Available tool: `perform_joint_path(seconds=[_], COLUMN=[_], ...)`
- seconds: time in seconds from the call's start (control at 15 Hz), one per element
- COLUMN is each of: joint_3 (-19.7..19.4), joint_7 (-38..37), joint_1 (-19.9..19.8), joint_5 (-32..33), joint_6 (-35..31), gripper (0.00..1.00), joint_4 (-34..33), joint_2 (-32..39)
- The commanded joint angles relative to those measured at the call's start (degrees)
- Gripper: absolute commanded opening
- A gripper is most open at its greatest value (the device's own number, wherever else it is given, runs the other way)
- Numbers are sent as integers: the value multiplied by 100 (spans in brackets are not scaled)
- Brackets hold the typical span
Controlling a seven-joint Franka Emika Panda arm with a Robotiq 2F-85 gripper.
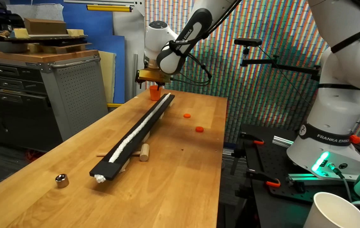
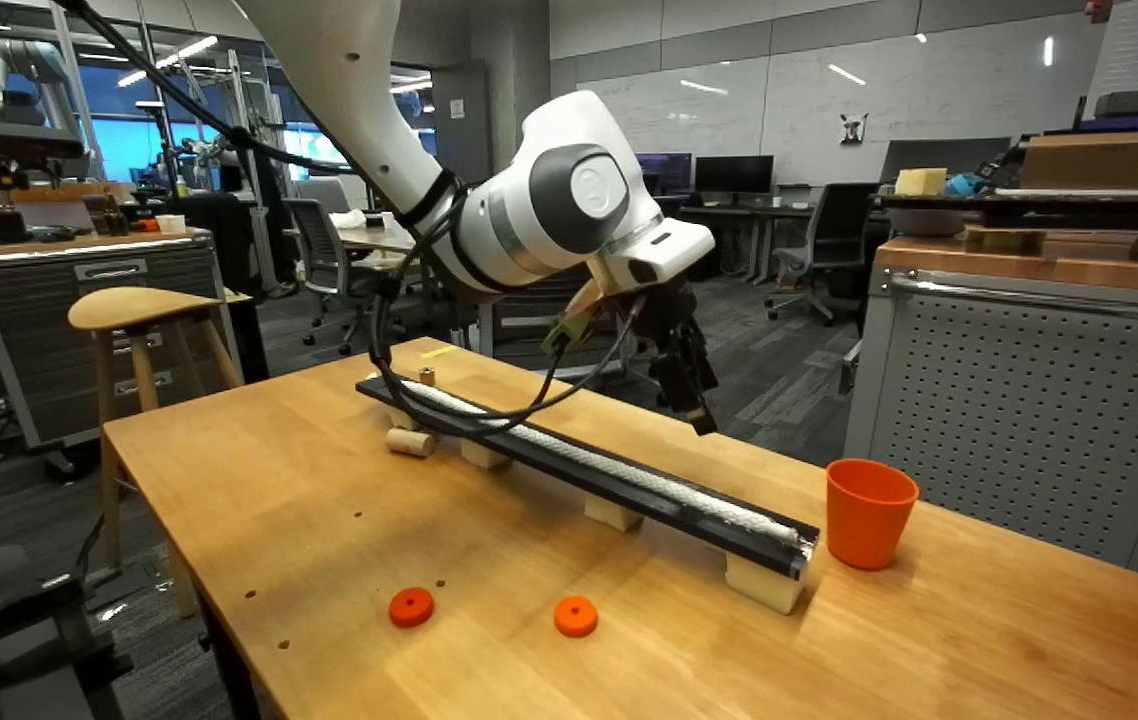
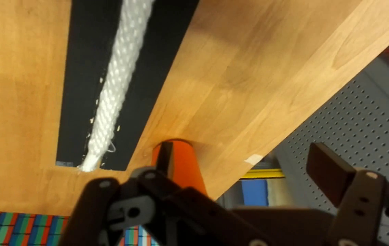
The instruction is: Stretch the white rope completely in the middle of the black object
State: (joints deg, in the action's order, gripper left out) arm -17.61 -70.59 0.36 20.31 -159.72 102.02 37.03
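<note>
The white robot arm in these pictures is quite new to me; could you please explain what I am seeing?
The white robot arm is a jointed machine with a two-fingered gripper at its end. Two pictures are exterior views, from cameras standing apart from it; the wrist view comes from a camera on its wrist, so the gripper looms large. On the wooden table, a long black bar rests on pale blocks, with a white rope lying lengthwise along its top. Around it are an orange cup, two orange discs, a shiny metal piece and a wooden mallet whose handle passes under the bar. Nothing is held: the gripper is open, and the cup behind it in the wrist view stands on the table.
</note>
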Motion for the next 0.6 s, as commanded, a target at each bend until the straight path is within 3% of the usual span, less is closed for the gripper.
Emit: perform_joint_path(seconds=[0.0,0.2,0.53], joint_3=[667,1035,2386], joint_7=[1259,2477,4309], joint_1=[-457,-679,-1807], joint_5=[-88,-549,-1041], joint_6=[-247,-301,-147], gripper=[100,100,100], joint_4=[826,1318,2479], joint_2=[-814,-1181,-2039])
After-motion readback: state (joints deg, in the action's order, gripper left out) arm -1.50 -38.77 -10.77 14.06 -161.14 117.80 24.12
